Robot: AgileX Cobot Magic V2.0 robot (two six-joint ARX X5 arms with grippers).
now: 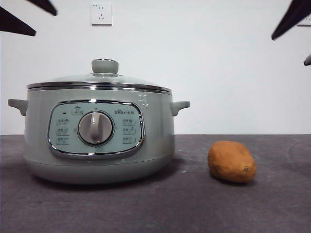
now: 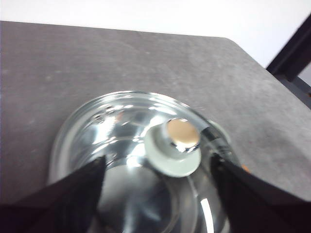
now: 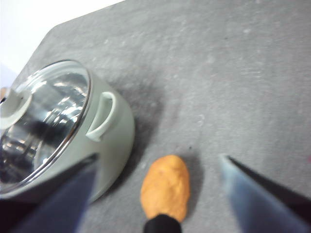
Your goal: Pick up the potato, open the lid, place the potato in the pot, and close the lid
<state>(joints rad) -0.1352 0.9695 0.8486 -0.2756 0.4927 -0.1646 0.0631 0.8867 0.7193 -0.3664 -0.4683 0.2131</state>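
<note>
Two arms wait high above a dark grey, stone-textured table (image 1: 243,208), showing in the front view only as black tips at the top corners. On the table stands the large round pale sage-green electric pot (image 1: 99,141), with a small handle on each side, a chrome-framed control panel and a grey dial in the middle. The round, shallow-domed glass lid (image 1: 99,80) with its chrome rim sits closed on the pot, its pale sage-green knob (image 1: 105,66) upright on top.

Beside the pot, apart from it and on the side of one handle, the oval orange-brown potato (image 1: 232,161) lies on the table, its tapered end turned away from the pot. Nothing touches it.

The left gripper (image 2: 158,170) hangs above the lid (image 2: 131,160), its two black jaws spread wide, one on each side of the knob (image 2: 176,150) and clear of it; the wrist view looks down through the glass into the shiny inside of the pot.

The right gripper (image 3: 158,162) hangs above the potato (image 3: 166,187), with its jaws likewise spread apart and holding nothing. In that wrist view the potato lies between the jaws, just beside the pot (image 3: 116,136), whose side handle (image 3: 103,116) and lid (image 3: 43,121) show next to it.

A white wall socket (image 1: 101,13) sits on the white wall behind the pot.
</note>
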